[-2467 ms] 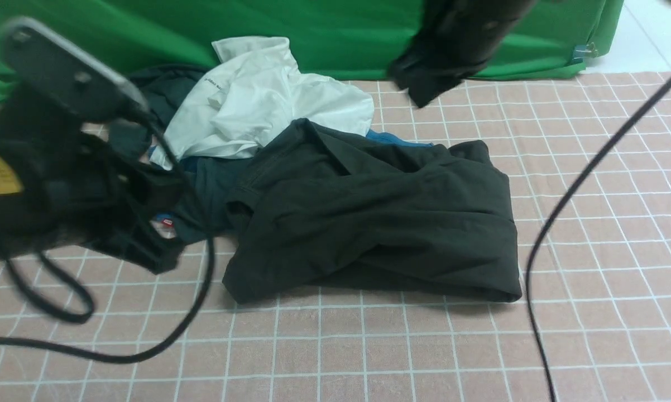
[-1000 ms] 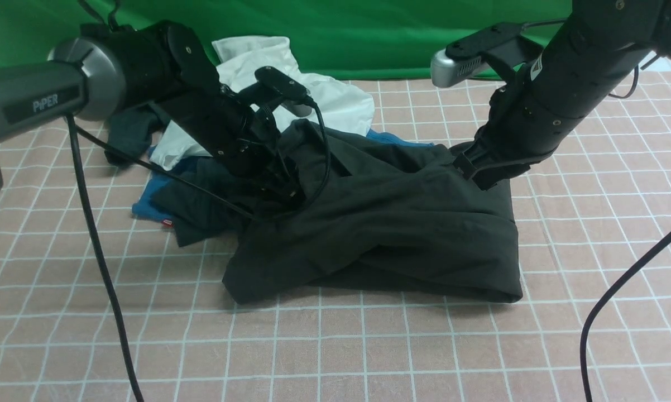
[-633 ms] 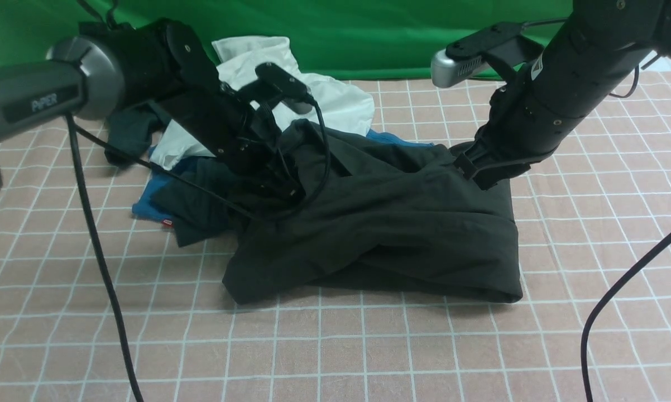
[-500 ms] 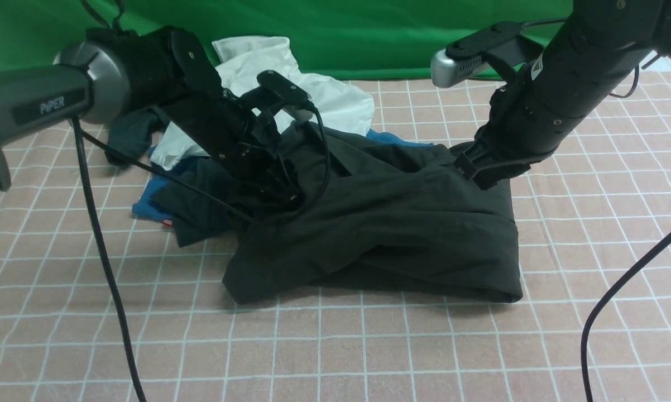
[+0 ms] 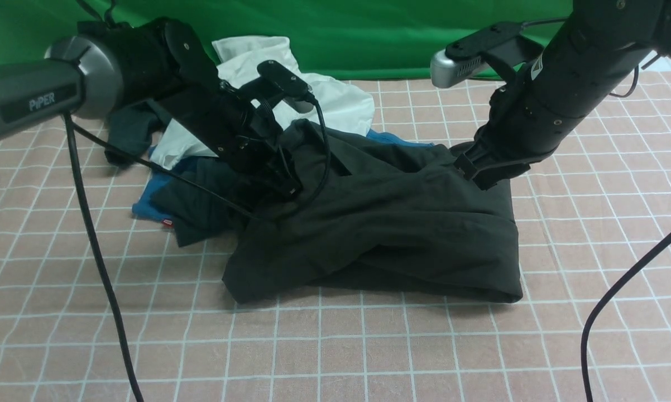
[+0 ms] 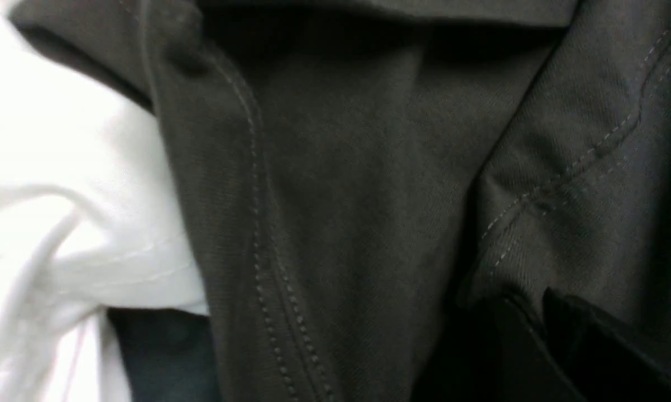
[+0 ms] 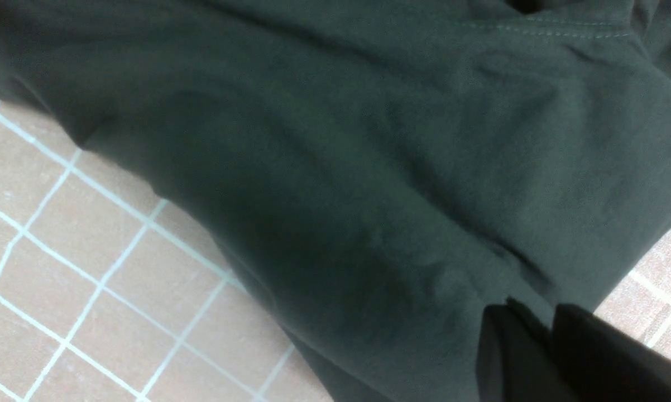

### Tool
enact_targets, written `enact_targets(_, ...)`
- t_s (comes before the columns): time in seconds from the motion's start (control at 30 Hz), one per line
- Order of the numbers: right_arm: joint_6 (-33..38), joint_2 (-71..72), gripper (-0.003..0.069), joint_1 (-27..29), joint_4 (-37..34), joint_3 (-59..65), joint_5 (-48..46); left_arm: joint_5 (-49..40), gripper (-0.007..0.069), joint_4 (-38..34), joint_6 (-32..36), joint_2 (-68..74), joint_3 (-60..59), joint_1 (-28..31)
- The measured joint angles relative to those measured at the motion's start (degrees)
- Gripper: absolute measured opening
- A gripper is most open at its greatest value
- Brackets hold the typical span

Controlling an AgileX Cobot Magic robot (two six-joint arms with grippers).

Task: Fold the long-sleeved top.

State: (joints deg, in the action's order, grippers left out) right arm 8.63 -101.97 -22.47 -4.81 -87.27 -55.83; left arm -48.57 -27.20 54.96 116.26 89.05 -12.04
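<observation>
The large blackish long-sleeved top (image 5: pixel 391 223) is lying crumpled at the centre of the pink, white-gridded worktop (image 5: pixel 369 346), bunched into thick folds. Its sleeves, cuffs and any print are not showing in the crumple.

The left end effector (image 5: pixel 288 190) is sitting at the top's 10 o'clock edge, but in the front view it is sinking into dark folds and its fingers are hard to tell from the cloth. The left wrist view is giving more: two black fingers pressed together (image 6: pixel 536 335), pinching a stitched fold of the top (image 6: pixel 341 195). The frame edge is cutting them off.

The right end effector (image 5: pixel 472 170) is hovering over the top's 2 o'clock corner. In the front view its tip is merging with the fabric. The right wrist view is showing the fingers nearly together (image 7: pixel 545 346), hovering over the top (image 7: pixel 341 167), with bare worktop (image 7: pixel 62 223) on both sides of the cloth.

At 11 o'clock a rumpled white shirt (image 5: pixel 313 106) is lying partly behind the left arm; the left wrist view is catching it (image 6: pixel 62 195) just beside the top's seam. A dark teal garment (image 5: pixel 126 131) and a strip of blue cloth (image 5: pixel 141 209) are peeking out at 9 to 10 o'clock, mostly covered. A green fabric backdrop (image 5: pixel 358 33) is closing off the 12 o'clock side.
</observation>
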Motion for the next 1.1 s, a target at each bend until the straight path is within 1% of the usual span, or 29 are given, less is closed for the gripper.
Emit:
enact_targets(0.17,0.51,0.00,0.0142,0.00,0.00,0.00,1.26,3.03,0.0010,0.64,0.06,-2.66,0.98,0.00)
enact_targets(0.37,0.64,0.00,0.0142,0.00,0.00,0.00,2.67,2.97,0.0010,2.22,-0.26,-2.85,4.22,0.00)
enact_targets(0.5,0.64,0.00,0.0142,0.00,0.00,0.00,2.72,0.53,0.0015,2.92,-0.43,-2.78,4.51,0.00)
enact_targets(0.53,0.64,0.00,0.0142,0.00,0.00,0.00,2.72,-1.81,0.0032,3.09,-0.52,-2.26,4.51,0.00)
enact_targets(0.57,0.64,0.00,0.0142,0.00,0.00,0.00,2.72,-2.07,0.0034,3.09,-0.63,-2.19,4.51,0.00)
enact_targets(0.6,0.64,0.00,0.0142,0.00,0.00,0.00,2.72,-3.77,0.0066,3.58,-1.78,-1.33,4.51,0.00)
enact_targets(0.63,0.64,0.00,0.0142,0.00,0.00,0.00,2.72,-4.32,0.0088,4.28,-2.84,-0.66,4.51,0.00)
enact_targets(0.7,0.64,0.00,0.0142,0.00,0.00,0.00,2.72,-4.60,0.0156,6.30,-5.73,0.53,4.51,0.00)
enact_targets(0.73,0.64,0.00,0.0142,0.00,0.00,0.00,2.72,-4.60,0.0171,6.69,-6.35,0.76,4.51,0.00)
enact_targets(0.77,0.64,0.00,0.0142,0.00,0.00,0.00,2.72,-4.60,0.0237,7.96,-8.67,1.50,4.51,0.00)
enact_targets(0.83,0.64,0.00,0.0142,0.00,0.00,0.00,2.72,-4.60,0.0310,8.27,-10.29,1.92,4.51,0.00)
enact_targets(0.87,0.64,0.00,0.0142,0.00,0.00,0.00,2.72,-4.60,0.0325,8.20,-10.62,1.93,4.51,0.00)
enact_targets(0.9,0.64,0.00,0.0142,0.00,0.00,0.00,2.72,-4.83,0.0370,7.45,-10.98,2.13,4.51,0.00)
enact_targets(0.93,0.64,0.00,0.0142,0.00,0.00,0.00,2.72,-5.41,0.0400,6.19,-11.14,2.27,4.51,0.00)
enact_targets(0.97,0.64,0.00,0.0142,0.00,0.00,0.00,2.72,-5.52,0.0400,6.00,-11.28,2.26,4.51,0.00)
enact_targets(1.0,0.64,0.00,0.0144,0.00,0.00,0.00,2.72,-6.43,0.0416,4.81,-11.71,2.58,4.51,0.00)
enact_targets(1.1,0.64,0.00,0.0147,0.00,0.00,0.00,2.72,-7.79,0.0413,4.20,-12.61,3.26,4.51,0.00)
